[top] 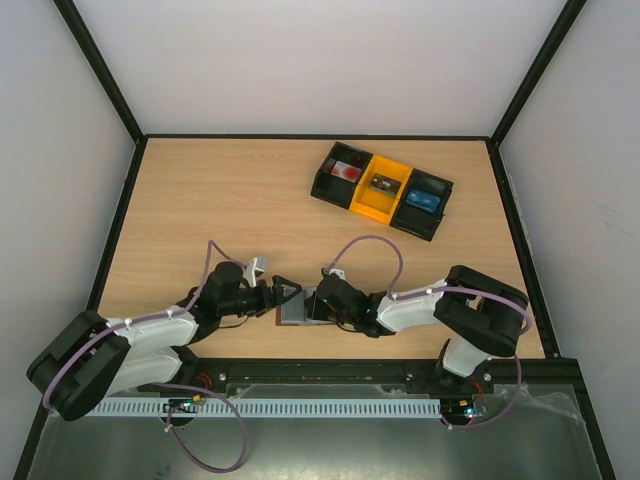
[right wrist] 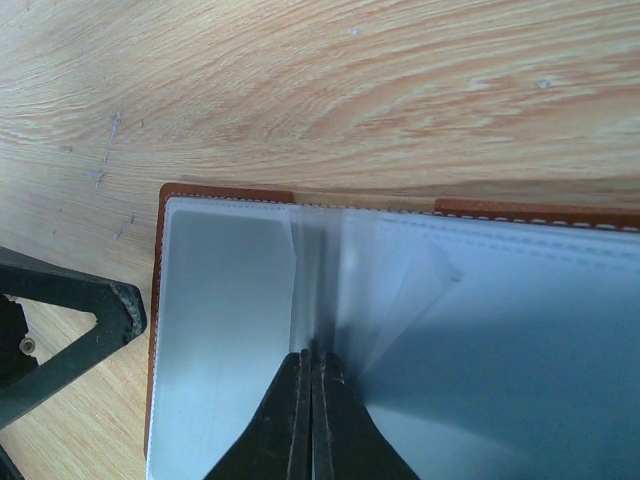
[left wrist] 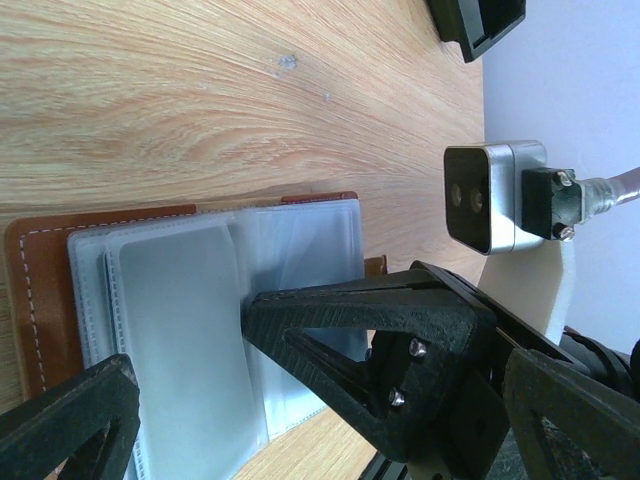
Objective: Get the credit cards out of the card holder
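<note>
**Open card holder low in the middle of the overhead frame, between my two claws**

The card holder (top: 297,310) lies spread flat on the tabletop (top: 230,200), its clear sleeves facing up. My right claw (right wrist: 312,360) is fully shut, tips down on the centre fold, and I cannot tell whether a sleeve leaf is nipped between them. My left claw (top: 283,293) gapes wide at the holder's left end, gripping nothing. The risk, as I judge it: nothing pins the holder, so a pull may drag or lift the whole thing, and closed tips may catch slick sleeve instead of card. Count: one holder, two claws, no credit card I can make out for sure in a pocket, and one tray (top: 372,208) of three bins at upper right.
</note>
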{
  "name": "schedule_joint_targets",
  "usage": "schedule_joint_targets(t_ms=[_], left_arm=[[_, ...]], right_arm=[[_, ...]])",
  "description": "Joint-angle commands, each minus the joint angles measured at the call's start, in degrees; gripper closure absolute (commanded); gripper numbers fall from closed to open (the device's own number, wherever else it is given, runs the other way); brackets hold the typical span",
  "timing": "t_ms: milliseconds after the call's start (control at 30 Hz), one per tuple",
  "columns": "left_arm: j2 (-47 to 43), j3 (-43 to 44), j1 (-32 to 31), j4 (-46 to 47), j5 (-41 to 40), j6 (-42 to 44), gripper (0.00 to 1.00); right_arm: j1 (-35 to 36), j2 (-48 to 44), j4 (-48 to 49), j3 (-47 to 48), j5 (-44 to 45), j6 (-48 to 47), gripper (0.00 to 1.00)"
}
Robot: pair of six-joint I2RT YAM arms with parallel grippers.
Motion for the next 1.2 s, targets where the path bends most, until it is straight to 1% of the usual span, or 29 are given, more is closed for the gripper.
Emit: schedule_joint_targets(t_ms=[0, 467, 767, 1167], left_arm=[[0.9, 1.1, -0.1, 1.9, 0.4, 0.9, 0.0], [3.5, 1.0, -0.2, 4.0, 0.9, 0.7, 0.0], [1.9, 1.2, -0.7, 4.4, 1.4, -0.5, 0.0], [0.4, 1.9, -2.5, 5.5, 2.1, -2.6, 0.0]], right_arm=[[0.4, 1.5, -1.9, -1.3, 0.3, 0.4, 0.98], [0.4, 1.8, -1.4, -1.2, 0.1, 0.4, 0.98], [0.5, 2.0, -0.5, -1.4, -0.1, 0.7, 0.98], [0.4, 2.8, 6.6, -3.7, -2.1, 2.2, 0.98]])
